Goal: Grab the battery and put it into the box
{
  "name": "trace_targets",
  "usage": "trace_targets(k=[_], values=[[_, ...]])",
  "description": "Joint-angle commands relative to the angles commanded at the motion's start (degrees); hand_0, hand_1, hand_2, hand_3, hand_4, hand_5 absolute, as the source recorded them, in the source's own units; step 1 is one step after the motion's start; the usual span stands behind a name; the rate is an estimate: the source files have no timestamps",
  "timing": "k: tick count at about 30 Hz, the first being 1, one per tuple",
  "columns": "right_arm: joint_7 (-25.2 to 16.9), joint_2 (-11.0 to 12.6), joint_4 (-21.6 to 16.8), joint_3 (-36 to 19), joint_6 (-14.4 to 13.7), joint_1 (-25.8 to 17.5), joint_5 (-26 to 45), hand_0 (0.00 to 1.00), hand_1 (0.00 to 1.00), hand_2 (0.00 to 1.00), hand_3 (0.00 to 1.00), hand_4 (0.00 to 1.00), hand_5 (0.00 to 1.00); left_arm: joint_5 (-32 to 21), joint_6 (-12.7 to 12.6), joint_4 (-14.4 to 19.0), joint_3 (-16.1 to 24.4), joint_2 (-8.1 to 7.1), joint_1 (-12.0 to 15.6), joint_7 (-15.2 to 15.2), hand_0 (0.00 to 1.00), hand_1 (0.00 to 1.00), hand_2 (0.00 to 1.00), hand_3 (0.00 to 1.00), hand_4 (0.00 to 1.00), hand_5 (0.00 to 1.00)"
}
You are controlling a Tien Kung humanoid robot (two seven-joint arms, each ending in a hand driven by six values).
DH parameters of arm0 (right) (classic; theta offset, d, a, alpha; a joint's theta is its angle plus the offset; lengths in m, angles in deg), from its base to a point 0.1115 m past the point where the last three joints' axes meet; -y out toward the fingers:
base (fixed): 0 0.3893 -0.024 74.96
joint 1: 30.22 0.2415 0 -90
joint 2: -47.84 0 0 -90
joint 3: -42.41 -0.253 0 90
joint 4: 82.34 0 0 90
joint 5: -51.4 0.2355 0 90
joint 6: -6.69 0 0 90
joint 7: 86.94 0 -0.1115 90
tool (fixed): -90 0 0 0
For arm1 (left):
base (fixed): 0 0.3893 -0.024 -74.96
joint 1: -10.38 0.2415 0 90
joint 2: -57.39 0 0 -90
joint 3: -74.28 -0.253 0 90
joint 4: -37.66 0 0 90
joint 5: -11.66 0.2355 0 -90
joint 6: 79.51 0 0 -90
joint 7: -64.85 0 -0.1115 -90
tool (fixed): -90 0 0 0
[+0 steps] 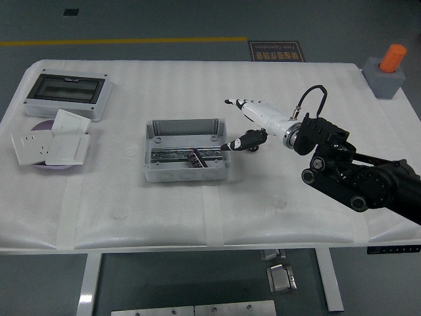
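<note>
Look at the small dark cylinder battery (195, 158) first. It lies on its side inside the grey metal box (187, 158), on the box floor, a bit toward the right half. Nothing is holding it. So you cannot count the main job as done yet, as far as the picture shows: one battery is in the box, but another is still on the bench by your right hand.

The box sits open near the middle of the white padded bench (197, 210), with its open side up.

Your right hand (245, 125), white with dark fingertips, is at about 3 o'clock from the box, just outside its right wall and above the bench. Its fingers are spread loose and it holds nothing. One dark finger (231, 145) points back toward the box's right rim, close to it, but I cannot tell if it touches. The black right arm runs off to the lower right.

Your left hand does not show at all.

What is left, I think, is the second battery: pick it up with the right hand and place it into the box.

Far off at 9 o'clock lie white wall switch plates (49, 145), and past them at 10 o'clock a grey case with a dark clear lid (67, 93). At 2 o'clock, on the far right corner, stands an orange cylinder on a grey block (388, 71). None of these are in your way.
</note>
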State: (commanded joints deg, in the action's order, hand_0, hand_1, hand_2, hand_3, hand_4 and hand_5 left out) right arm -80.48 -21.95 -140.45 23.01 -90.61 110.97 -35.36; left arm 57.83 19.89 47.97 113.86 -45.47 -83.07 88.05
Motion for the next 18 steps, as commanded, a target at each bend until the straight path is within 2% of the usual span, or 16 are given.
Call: trace_targets(k=[9,10,11,16,18], values=[[-1.1,-1.48,10.17,9.32,-0.54,3.65,4.64,0.998,0.935,0.949,0.998,0.998,0.51,0.06,0.01,0.0,-0.19,-0.04,-0.22,-0.08,0.595,0.65,0.488,0.544,0.591,0.281],[-1.16,-1.74,10.83,9.96,-0.59,3.82,4.98,0.998,0.935,0.949,0.998,0.998,0.51,0.06,0.02,0.0,-0.21,-0.04,-0.23,-0.08,0.595,0.65,0.488,0.544,0.591,0.281],[-1.23,-2.03,11.48,10.72,-0.61,4.01,5.32,0.998,0.904,0.899,0.998,0.998,0.503,0.0,0.02,0.0,-0.26,-0.04,-0.25,-0.09,0.595,0.649,0.487,0.544,0.586,0.272],[-1.44,-3.61,13.72,14.32,-0.64,4.8,6.75,0.998,0.904,0.899,0.998,0.998,0.503,-0.1,0.01,0.0,-0.44,-0.14,-0.39,-0.16,0.595,0.649,0.487,0.544,0.586,0.272],[-1.54,-4.33,14.52,15.42,-0.68,5.05,7.33,0.998,0.866,0.86,0.978,0.966,0.488,-0.18,0.01,0.0,-0.58,-0.16,-0.45,-0.19,0.592,0.649,0.487,0.545,0.583,0.271]])
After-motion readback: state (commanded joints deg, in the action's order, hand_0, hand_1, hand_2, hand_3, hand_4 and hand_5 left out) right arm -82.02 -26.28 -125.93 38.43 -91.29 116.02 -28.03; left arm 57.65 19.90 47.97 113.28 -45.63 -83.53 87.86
